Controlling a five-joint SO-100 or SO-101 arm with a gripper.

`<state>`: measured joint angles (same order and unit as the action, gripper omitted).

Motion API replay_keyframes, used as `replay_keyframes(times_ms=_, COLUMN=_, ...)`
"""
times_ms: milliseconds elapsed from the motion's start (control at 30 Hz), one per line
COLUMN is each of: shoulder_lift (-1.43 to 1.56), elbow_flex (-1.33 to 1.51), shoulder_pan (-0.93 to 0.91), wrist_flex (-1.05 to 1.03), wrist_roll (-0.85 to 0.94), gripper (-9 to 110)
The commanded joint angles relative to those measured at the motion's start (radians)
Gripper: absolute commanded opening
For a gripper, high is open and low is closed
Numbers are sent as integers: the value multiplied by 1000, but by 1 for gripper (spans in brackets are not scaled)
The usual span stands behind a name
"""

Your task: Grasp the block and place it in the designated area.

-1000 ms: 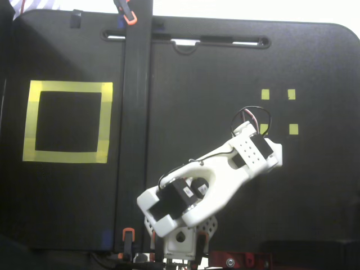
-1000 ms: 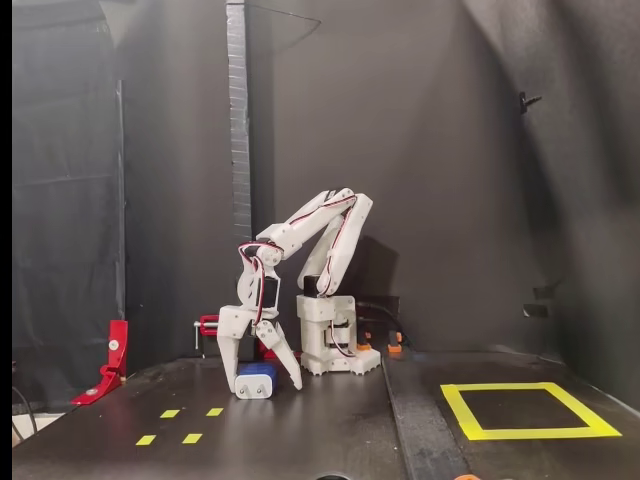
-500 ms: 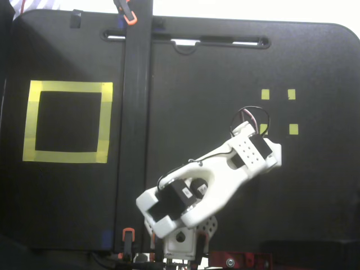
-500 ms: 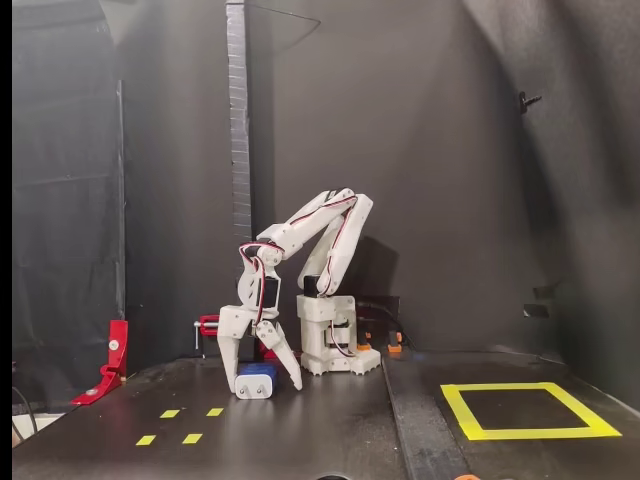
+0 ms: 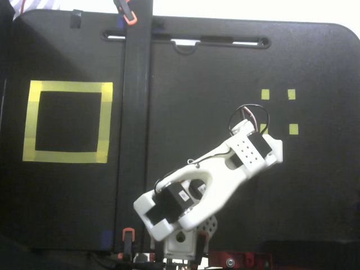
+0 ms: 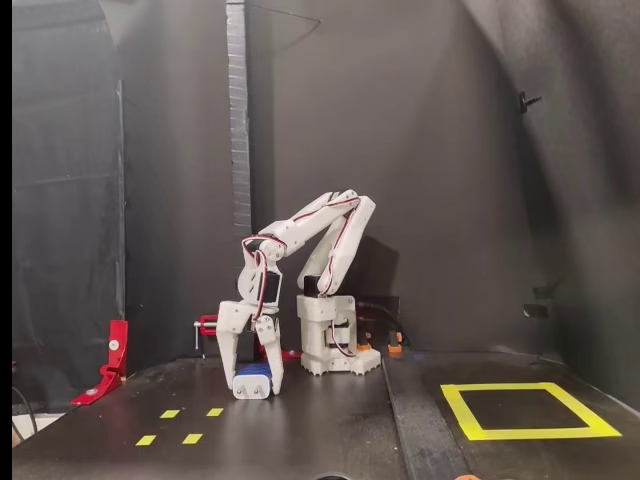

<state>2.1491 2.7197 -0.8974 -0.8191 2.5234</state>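
The dark-blue block (image 6: 254,371) sits low between my white gripper's (image 6: 252,386) two fingers, at table level near the tiny yellow squares. The fingers press against both of its sides. In the top-down fixed view the gripper (image 5: 271,147) points straight down and hides the block. The designated area, a large yellow tape square, lies far off at the left of the top-down view (image 5: 104,121) and at the right of the side view (image 6: 460,410). Nothing lies inside it.
Tiny yellow tape squares (image 5: 291,94) mark the spot around the gripper, also seen in the side view (image 6: 170,413). A raised black strip (image 5: 134,140) runs across the table between the gripper and the yellow square. The arm's base (image 6: 328,335) stands at the table edge.
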Motion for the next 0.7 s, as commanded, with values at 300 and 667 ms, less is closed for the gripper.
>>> replay_keyframes(times_ms=300, shoulder_lift=37, elbow_flex=25, shoulder_pan=-15, wrist_flex=-34, wrist_roll=-31, gripper=22)
replay_keyframes(times_ms=667, shoulder_lift=43, elbow_flex=20, shoulder_pan=-2, wrist_flex=-67, wrist_roll=-61, gripper=22)
